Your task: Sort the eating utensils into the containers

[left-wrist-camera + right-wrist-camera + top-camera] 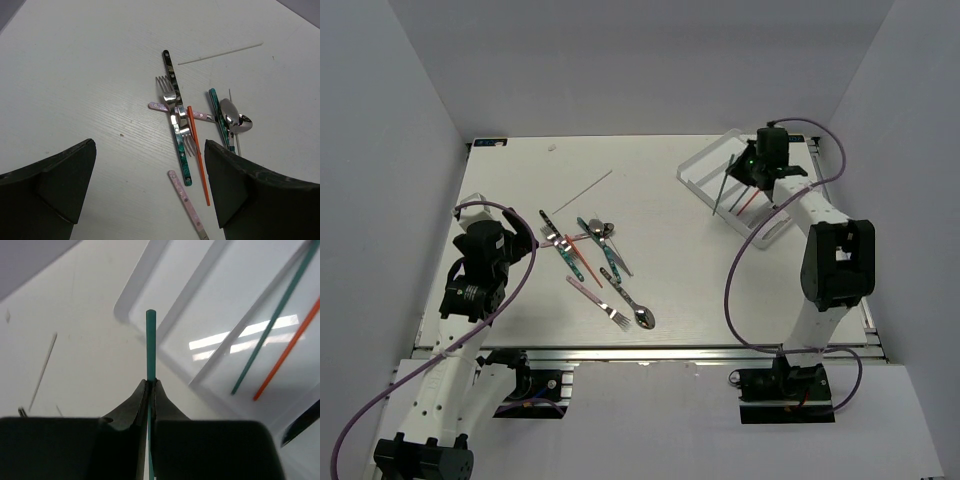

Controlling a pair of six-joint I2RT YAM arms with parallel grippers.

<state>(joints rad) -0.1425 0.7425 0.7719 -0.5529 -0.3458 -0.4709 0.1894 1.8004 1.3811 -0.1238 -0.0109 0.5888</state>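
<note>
Grey walls [410,120] box in a white table [660,290] with a faint wood-grain texture. Seen from above, the clear, whitish plastic tray [700,160] sits at about 2 o'clock on the table. It is turned on the diagonal, with rounded corners and long compartments split by thin raised walls.

In the right wrist view one compartment holds two slim sticks lying side by side but apart: a teal tray stick [270,322] and, at its 4 o'clock, an orange tray stick [287,347]. The next compartment toward 5 o'clock shows the end of a dark handle [300,427]; the rest of it is cut off. The tray's floor is glossy and throws back bright bars of light.

The right gripper [151,382] hangs above the tray, jaws pinched tight on a held teal stick [151,345]. This is a thin, matte rod with a flat-cut end that points to 12 o'clock in that view, its tip over the tray's rounded corner.

The left gripper [150,185] hovers at 9 o'clock of the table, black fingers spread wide with nothing between them. Ahead of it the loose utensils [595,262] lie in a crossed heap toward 8 o'clock of the table's centre. The heap includes:
- a long marbled green-black handle [172,87]
- silver fork tines [165,85]
- a speckled pink handle [186,202]
- a loose orange stick [199,160]
- a shiny spoon bowl [235,119]

A pale thin stick [220,54] lies alone at the heap's 12 o'clock.
</note>
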